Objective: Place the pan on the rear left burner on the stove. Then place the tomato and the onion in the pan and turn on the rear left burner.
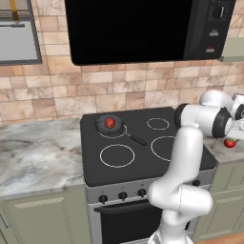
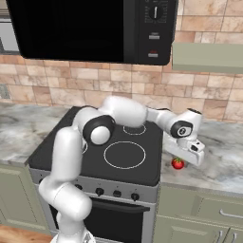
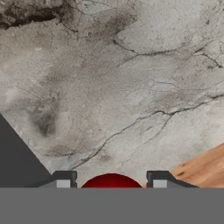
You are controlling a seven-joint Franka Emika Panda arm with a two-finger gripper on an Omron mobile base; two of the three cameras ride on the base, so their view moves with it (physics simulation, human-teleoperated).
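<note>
The dark pan (image 1: 101,125) sits on the rear left burner (image 1: 103,135) of the black stove (image 1: 143,157), its handle pointing front right. A reddish onion (image 1: 109,123) lies inside it. On the marble counter right of the stove rests the red tomato (image 1: 229,142) (image 2: 177,163) with its green cap. My gripper (image 2: 182,160) reaches down over the tomato. In the hand view the tomato (image 3: 111,180) lies between the two fingertips (image 3: 64,180), with a narrow gap on each side. The gripper is open around it.
A black microwave (image 1: 128,28) hangs above the stove. Black knobs (image 1: 122,195) line the silver front panel. Marble counter (image 1: 38,152) runs left of the stove and continues on the right (image 2: 218,171). The counter's front edge and wood floor (image 3: 201,168) lie close to the tomato.
</note>
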